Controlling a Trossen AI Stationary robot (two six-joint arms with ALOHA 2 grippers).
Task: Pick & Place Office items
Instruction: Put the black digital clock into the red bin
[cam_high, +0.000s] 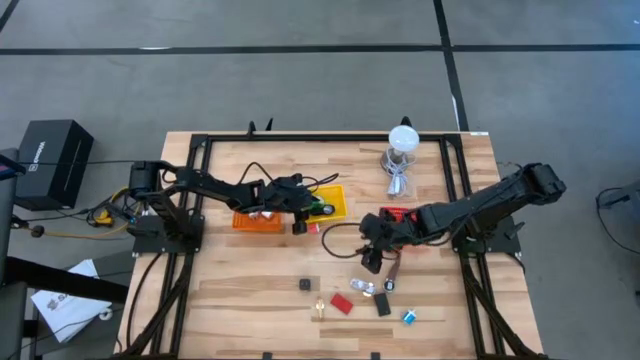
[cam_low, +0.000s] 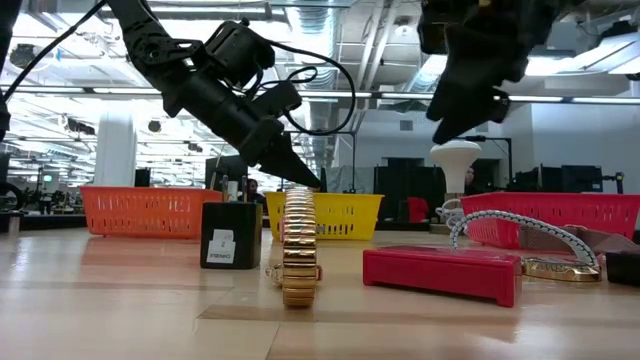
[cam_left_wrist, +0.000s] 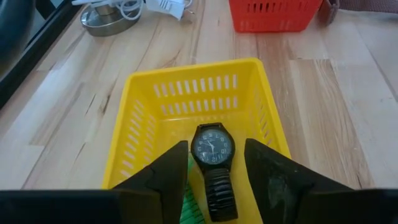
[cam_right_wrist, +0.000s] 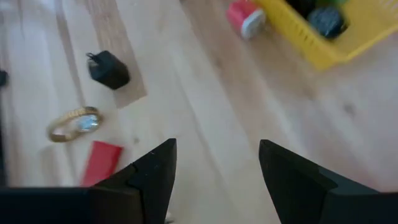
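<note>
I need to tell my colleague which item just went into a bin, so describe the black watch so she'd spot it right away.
Find the yellow bin, the middle of the three plastic bins on the wooden table. The black watch lies on the bin's floor, just ahead of the left hand, whose fingers stand open on either side of it. It has a round dark dial and a ribbed black band, unlike the green item beside it.

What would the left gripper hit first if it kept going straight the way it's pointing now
Most likely the black round-faced wristwatch, which lies between the open fingers of the left gripper, inside the yellow slotted plastic bin. Past it comes the bin's floor. Depth is hard to judge.
</note>
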